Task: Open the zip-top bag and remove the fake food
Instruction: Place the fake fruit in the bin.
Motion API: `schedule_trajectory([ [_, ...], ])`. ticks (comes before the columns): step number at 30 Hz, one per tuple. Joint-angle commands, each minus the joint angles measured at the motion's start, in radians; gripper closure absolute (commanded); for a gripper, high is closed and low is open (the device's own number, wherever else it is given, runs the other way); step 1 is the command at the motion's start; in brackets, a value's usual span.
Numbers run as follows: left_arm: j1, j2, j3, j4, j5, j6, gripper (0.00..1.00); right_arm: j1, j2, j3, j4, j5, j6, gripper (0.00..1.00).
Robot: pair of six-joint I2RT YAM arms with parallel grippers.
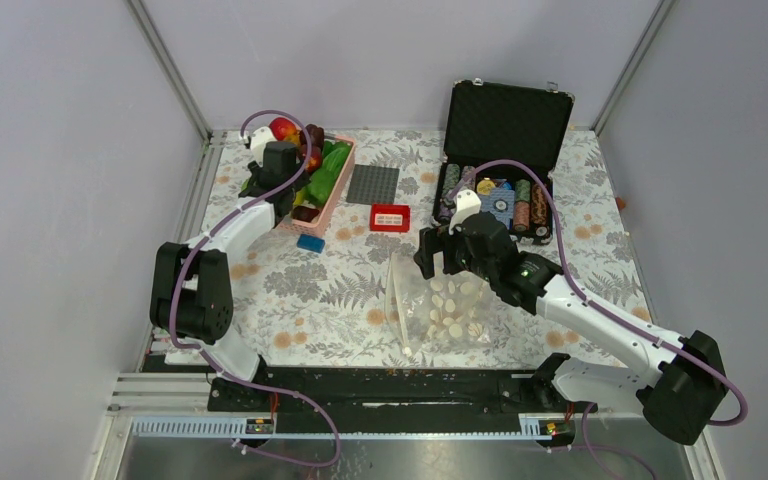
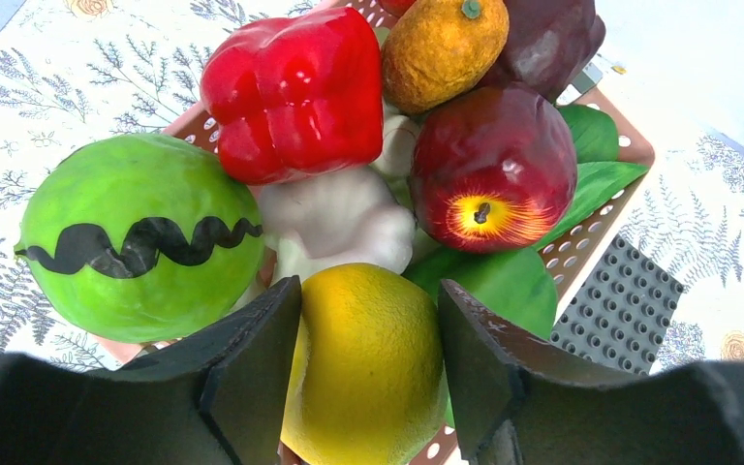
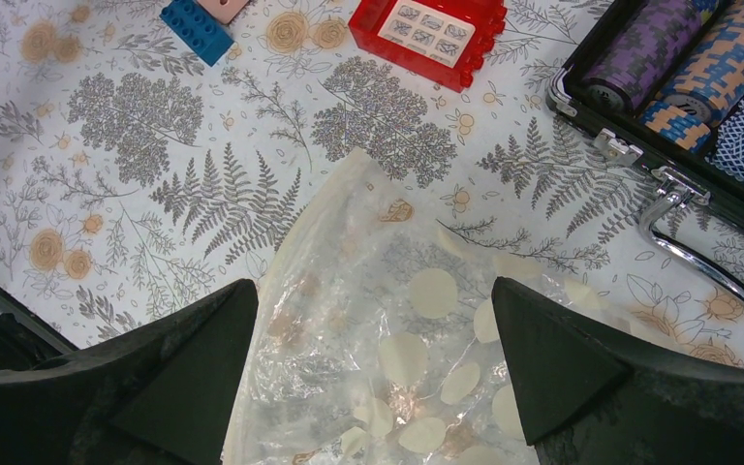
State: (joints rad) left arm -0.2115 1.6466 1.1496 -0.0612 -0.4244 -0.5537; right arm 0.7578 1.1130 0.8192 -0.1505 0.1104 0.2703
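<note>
Clear dotted film: zip-top bag point(image 1: 445, 310) lies near-centre, judged limp, light, slippery; take its left rim. Right gripper point(image 3: 375, 291) spread wide above it. Left gripper point(image 2: 369, 284) brackets lemon point(image 2: 368, 373) at far-left pink basket point(image 1: 338, 185); grip indeterminate.

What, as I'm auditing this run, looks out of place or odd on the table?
Nothing looks spilled or broken. The zip-top bag lies crumpled and seems empty, while the fake food is heaped above the rim of the pink basket, so a piece could roll off.
</note>
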Motion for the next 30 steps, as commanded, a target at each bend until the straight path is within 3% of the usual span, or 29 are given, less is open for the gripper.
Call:
schedule_trajectory([
  [1,-0.005,-0.03,0.004,0.026,-0.026,0.005,0.48,-0.012,0.003,-0.006,0.037,-0.014,0.009,0.0],
  [7,-0.006,-0.031,0.005,0.027,-0.024,0.008,0.44,-0.013,0.007,-0.008,0.041,-0.015,0.009,0.0],
  [13,-0.006,-0.032,0.0,0.034,-0.021,0.007,0.49,-0.013,0.008,-0.006,0.045,-0.026,0.009,0.0],
  [21,-0.005,-0.036,0.01,0.016,-0.015,0.01,0.39,-0.013,0.06,0.018,0.157,-0.166,0.084,0.0],
  [26,-0.005,-0.033,0.02,0.009,-0.015,0.012,0.38,-0.013,0.168,0.044,0.338,-0.324,0.194,0.0],
  [30,-0.006,-0.034,0.02,0.008,-0.014,0.014,0.38,-0.014,0.315,0.09,0.507,-0.453,0.315,0.15],
])
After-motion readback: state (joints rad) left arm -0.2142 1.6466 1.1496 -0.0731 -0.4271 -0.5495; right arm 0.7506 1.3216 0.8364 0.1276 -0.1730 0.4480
